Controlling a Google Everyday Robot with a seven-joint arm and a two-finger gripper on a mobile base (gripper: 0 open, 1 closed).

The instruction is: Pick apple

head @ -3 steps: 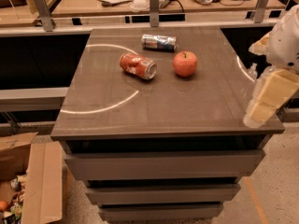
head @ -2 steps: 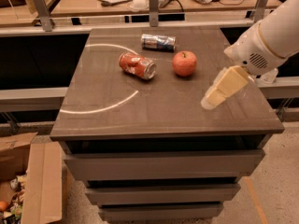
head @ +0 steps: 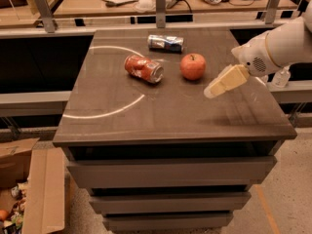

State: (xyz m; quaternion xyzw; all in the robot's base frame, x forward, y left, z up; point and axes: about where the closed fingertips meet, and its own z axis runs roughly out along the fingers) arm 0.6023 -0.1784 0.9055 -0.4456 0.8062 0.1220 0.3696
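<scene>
The apple (head: 193, 66) is round and orange-red with a small stem dimple. It sits on the dark table top (head: 126, 116), right of centre toward the back. My gripper (head: 224, 81) comes in from the right on a white arm. Its cream-coloured end hangs above the table just right of the apple, a short gap away from it, pointing down and left. It holds nothing that I can see.
A crushed orange-red soda can (head: 143, 68) lies left of the apple. A silver-blue can (head: 165, 42) lies on its side behind them. Drawers are below the table top. A cardboard box (head: 29, 189) stands on the floor at left. A cluttered counter runs behind.
My arm has moved left across the table's right side, bringing the gripper from beyond the right edge to close beside the apple. The apple and cans have not moved.
</scene>
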